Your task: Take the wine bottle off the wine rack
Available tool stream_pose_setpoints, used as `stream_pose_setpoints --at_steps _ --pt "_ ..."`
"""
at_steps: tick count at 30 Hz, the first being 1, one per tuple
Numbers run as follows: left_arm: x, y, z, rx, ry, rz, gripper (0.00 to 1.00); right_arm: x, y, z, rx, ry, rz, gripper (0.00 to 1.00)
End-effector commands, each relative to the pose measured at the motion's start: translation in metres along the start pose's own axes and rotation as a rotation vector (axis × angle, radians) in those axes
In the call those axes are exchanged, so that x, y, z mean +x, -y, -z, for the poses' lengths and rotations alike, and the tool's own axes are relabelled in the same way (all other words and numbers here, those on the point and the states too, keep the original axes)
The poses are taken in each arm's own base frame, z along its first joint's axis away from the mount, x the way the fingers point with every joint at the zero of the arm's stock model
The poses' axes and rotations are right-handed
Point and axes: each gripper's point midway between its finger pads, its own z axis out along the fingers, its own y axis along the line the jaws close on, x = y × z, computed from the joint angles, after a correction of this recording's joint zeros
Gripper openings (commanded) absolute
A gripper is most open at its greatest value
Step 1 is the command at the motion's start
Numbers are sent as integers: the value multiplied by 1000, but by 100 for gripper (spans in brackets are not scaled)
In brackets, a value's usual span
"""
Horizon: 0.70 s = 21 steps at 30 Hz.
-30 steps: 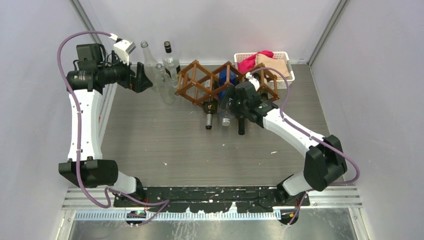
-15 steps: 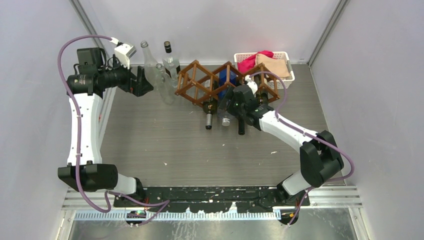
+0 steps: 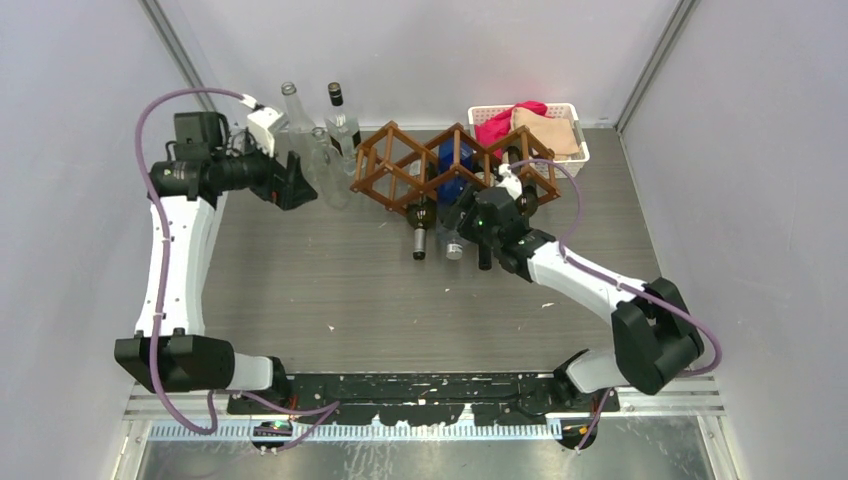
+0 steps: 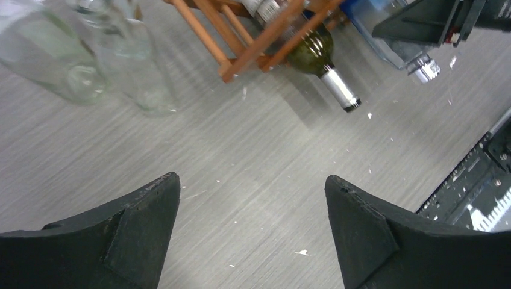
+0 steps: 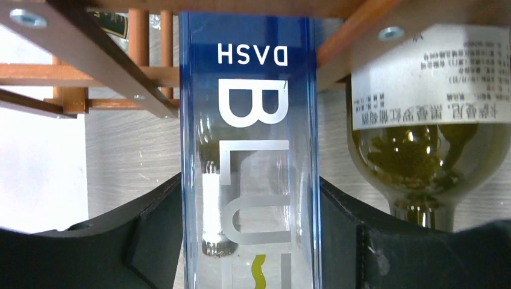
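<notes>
The brown wooden wine rack (image 3: pixel 400 160) stands at the back of the table, with bottles lying in its cells. My right gripper (image 3: pixel 465 208) is shut on a clear blue bottle (image 3: pixel 450 160) that sticks out of a middle cell. In the right wrist view the blue bottle (image 5: pixel 250 120) fills the gap of my right gripper (image 5: pixel 250 198), with both fingers (image 5: pixel 144 235) pressed on its sides. A green wine bottle (image 5: pixel 422 144) with a white label lies beside it. My left gripper (image 3: pixel 297 185) is open and empty, left of the rack; in the left wrist view the left gripper (image 4: pixel 253 186) is over bare floor.
Three clear glass bottles (image 3: pixel 325 150) stand upright left of the rack, close to my left gripper. A white basket (image 3: pixel 575 150) holding red and tan cloths sits behind the rack at the right. A dark green bottle neck (image 4: pixel 334 84) pokes out toward the front.
My left gripper has moved right and nearer, closer to the clear bottles. My right gripper has hardly moved, but has closed on the blue bottle.
</notes>
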Motion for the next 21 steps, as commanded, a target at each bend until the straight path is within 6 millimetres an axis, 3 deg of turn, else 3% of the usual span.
stream_pose_setpoints --at_steps 1,4,9,21 --pt "17 21 -14 56 -23 -78 87 -30 -7 21 -24 122 -68 8" --pt "42 37 -36 103 -79 -100 83 -29 -12 29 -40 129 -71 1" --pt "66 49 -65 110 -145 -169 77 -20 -17 48 -66 126 -83 1" --pt "71 53 -84 140 -164 -201 72 19 -16 110 -131 82 -133 1"
